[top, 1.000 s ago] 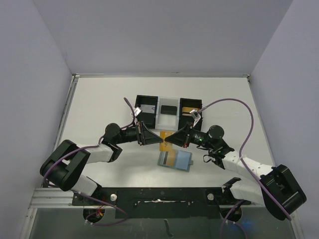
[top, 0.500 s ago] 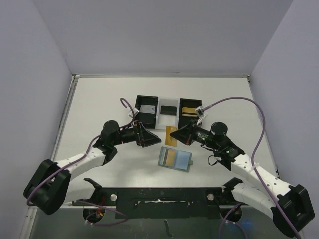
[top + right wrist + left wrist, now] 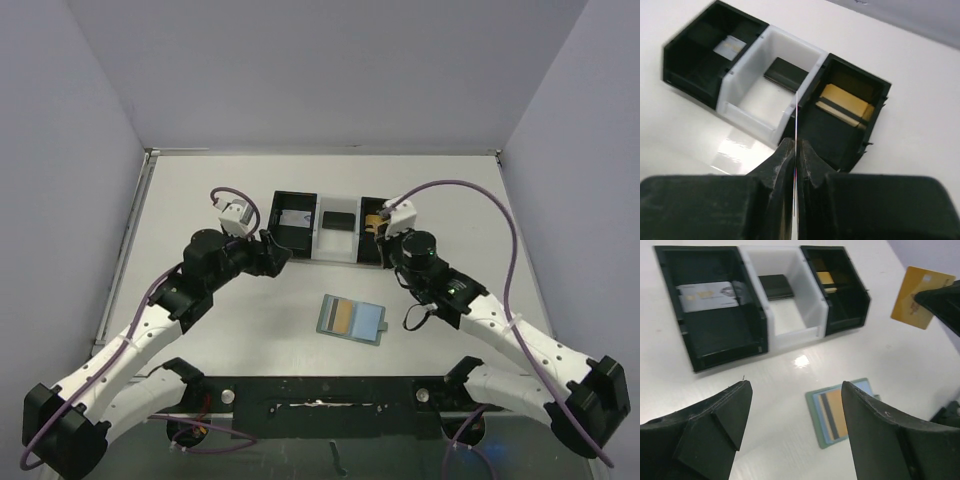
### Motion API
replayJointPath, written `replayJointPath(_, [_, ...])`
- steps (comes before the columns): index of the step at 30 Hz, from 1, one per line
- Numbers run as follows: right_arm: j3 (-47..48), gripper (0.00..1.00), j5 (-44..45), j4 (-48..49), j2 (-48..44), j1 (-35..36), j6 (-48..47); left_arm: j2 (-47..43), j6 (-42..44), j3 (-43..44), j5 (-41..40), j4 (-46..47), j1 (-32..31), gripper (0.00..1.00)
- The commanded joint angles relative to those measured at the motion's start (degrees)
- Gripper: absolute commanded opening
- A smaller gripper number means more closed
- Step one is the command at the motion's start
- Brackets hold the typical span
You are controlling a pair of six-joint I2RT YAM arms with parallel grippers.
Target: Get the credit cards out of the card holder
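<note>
Gold credit card (image 3: 921,297) is pinched edge-on in the right end effector (image 3: 795,145), above the three-compartment tray (image 3: 757,310). The left end effector (image 3: 795,387) is wide and empty, near the tray's left compartment. Open card holder (image 3: 352,319) lies on the desk (image 3: 450,190) in front of the tray, apart from both arms, striped card (image 3: 832,415) inside. Step looks like dropping the card into the right black compartment (image 3: 827,132). Card edge seems lined up with the divider wall (image 3: 807,95). Shift right, lower between the walls, then release.
</note>
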Motion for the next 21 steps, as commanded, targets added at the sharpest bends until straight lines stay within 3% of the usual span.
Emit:
replayJointPath(1, [6.86, 0.0, 17.4, -0.1, 8.51, 6.97, -23.1, -0.93, 7.47, 3.36, -11.2, -7.37, 0.3, 0.71])
replayJointPath(3, [9.16, 0.0, 19.36, 0.56, 13.22, 7.73, -27.18, -0.92, 7.76, 3.3, -11.63, -8.0, 0.35, 0.71])
replayJointPath(7, [11.34, 0.0, 15.0, 4.78, 18.84, 6.01, -32.57, -0.91, 6.75, 2.25, -11.91, -7.27, 0.48, 0.71])
replayJointPath(13, [14.62, 0.0, 9.3, 4.68, 24.86, -0.28, -35.21, -0.99, 5.02, 1.21, -11.84, -8.77, 0.5, 0.72])
replayJointPath(21, [13.38, 0.0, 1.52, 7.68, 26.23, -5.89, -37.72, -1.62, 5.8, 0.85, -11.85, -8.11, 0.1, 0.72])
